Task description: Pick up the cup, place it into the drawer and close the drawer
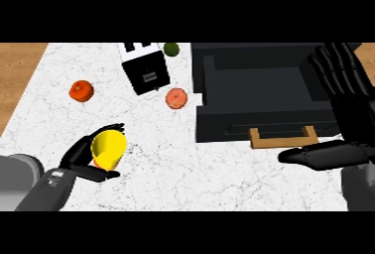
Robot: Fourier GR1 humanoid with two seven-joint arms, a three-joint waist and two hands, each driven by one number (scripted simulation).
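A white marbled counter (pixel 219 173) is seen from steeply above, with bare wood showing along its left and right edges. At the lower left, the left hand (pixel 84 161) is shown with its grey forearm rising from the bottom corner. Its black fingers and thumb are curled round a yellow cup (pixel 109 147), which is held tilted, with its open end turned up toward the viewer. The cup is held over the counter's left part, well apart from the drawer.

On the right, a dark drawer (pixel 256 84) is seen pulled open from above, its inside dark and its front panel facing the viewer. A light wooden handle (pixel 283 138) is fixed to that front panel. The right hand (pixel 341 82) is stretched along the drawer's right side, fingers straight and pointing up the view, holding nothing. Its thumb (pixel 315 154) is spread sideways, lying just beside the handle's right end.

Farther back on the counter, a red-orange fruit (pixel 81 91) is placed at the left, a black and white box (pixel 145 69) stands near the middle, a green fruit (pixel 171 48) lies behind it, and a paler orange fruit (pixel 176 98) rests just beside the drawer's left wall.
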